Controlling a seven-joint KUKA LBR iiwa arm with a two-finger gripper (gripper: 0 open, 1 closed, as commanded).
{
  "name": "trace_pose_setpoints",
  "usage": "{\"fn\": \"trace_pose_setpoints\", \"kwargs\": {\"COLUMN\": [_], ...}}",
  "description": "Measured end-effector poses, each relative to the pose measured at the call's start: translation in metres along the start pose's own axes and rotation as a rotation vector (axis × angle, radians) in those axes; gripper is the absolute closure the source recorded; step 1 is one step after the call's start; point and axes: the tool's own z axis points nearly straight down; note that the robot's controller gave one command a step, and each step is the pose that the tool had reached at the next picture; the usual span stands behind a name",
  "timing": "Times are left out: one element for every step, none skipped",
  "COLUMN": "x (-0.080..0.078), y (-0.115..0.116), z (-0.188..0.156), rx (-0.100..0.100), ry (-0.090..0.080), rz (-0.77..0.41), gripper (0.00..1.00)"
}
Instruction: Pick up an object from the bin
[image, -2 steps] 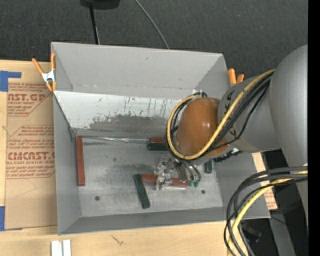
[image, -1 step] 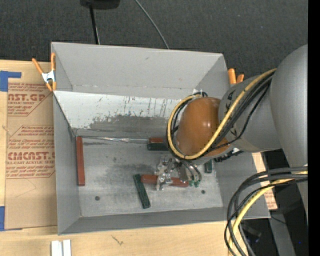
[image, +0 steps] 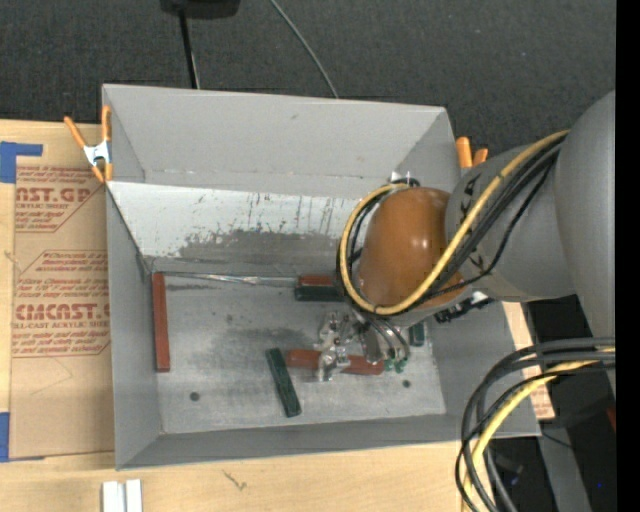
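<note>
My gripper (image: 336, 352) is low over the bin floor, right of the middle, beneath the arm's orange cover. Directly under it lies a reddish-brown flat bar (image: 303, 357), which runs left to right and is partly hidden by the gripper. A dark green bar (image: 283, 381) lies slanted just to the left of that bar, its upper end close to the bar's left tip. A small green piece (image: 402, 363) shows just right of the gripper.
A long reddish-brown bar (image: 159, 322) stands along the bin's left wall. A short dark and red block (image: 317, 288) lies against the back wall, beside the arm. The arm covers the bin's right part.
</note>
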Motion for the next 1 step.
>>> {"fn": "trace_pose_setpoints", "kwargs": {"x": [-0.0001], "y": [0.0000], "z": [-0.0225], "rx": [0.001], "ry": [0.001], "rz": [0.001], "gripper": [1.00]}}
